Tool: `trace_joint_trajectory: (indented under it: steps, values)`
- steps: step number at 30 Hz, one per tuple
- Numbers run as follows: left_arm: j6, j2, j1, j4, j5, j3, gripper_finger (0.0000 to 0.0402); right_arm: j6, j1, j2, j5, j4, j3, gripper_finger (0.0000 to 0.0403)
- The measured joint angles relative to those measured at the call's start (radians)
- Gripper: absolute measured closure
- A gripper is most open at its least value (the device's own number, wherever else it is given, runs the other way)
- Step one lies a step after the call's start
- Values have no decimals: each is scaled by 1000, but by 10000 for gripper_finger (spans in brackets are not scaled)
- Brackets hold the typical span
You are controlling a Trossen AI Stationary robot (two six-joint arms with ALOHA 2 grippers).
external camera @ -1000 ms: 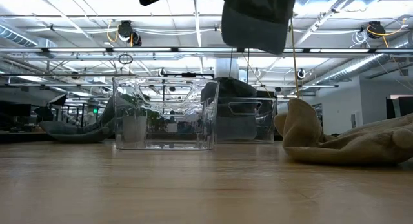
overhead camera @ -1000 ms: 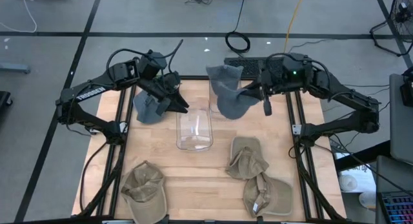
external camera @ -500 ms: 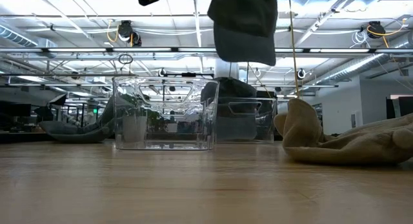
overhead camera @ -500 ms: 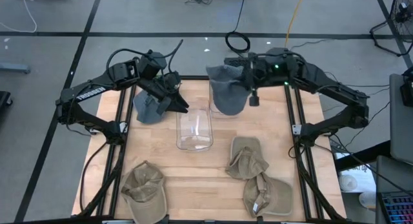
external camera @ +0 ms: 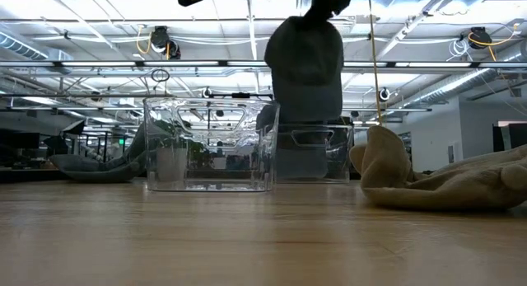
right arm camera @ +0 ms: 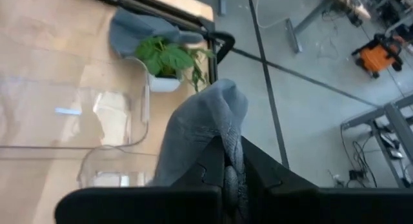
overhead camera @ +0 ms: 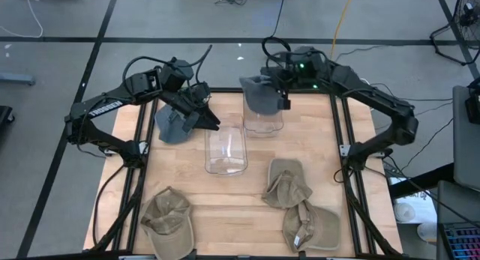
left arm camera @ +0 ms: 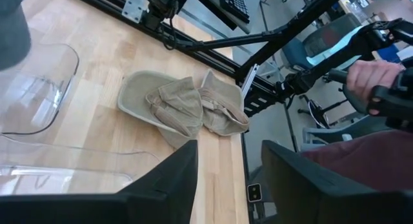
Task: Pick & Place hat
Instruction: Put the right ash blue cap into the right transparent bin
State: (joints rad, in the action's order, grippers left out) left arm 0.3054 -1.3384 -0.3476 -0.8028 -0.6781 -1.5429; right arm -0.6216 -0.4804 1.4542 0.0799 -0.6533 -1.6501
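While the grey hat (overhead camera: 262, 101) is held pinched in the right gripper (overhead camera: 282, 95), it hangs above the far clear bin (overhead camera: 264, 124) at the table's far edge; in the low view its lower edge (external camera: 306, 80) is seen just over that bin's rim (external camera: 313, 154). The transport step is judged nearly done, with placing next. A short lowering into the bin and a release of the fingers are called for. The left gripper (overhead camera: 201, 116) waits at the far left with fingers parted, nothing between them, over a second grey hat (overhead camera: 171, 125) and beside the nearer clear bin (overhead camera: 226, 150). Three tan hats (overhead camera: 289, 183) are left on the near half of the table (overhead camera: 247, 207).
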Motion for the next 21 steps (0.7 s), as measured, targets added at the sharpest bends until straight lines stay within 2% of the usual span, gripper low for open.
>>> trace_joint_trajectory:
  steps: [12, 16, 21]
  values:
    - [-8, 0, 0, -1, 0, 0, 217, 6, -33, 101, 29, 67, 9, 395]
    - [-11, 0, 0, -1, 0, 0, 217, 11, -58, 117, 31, 83, 51, 395]
    - [-15, 0, 0, -1, 0, 0, 217, 19, -72, 115, 80, 192, 138, 395]
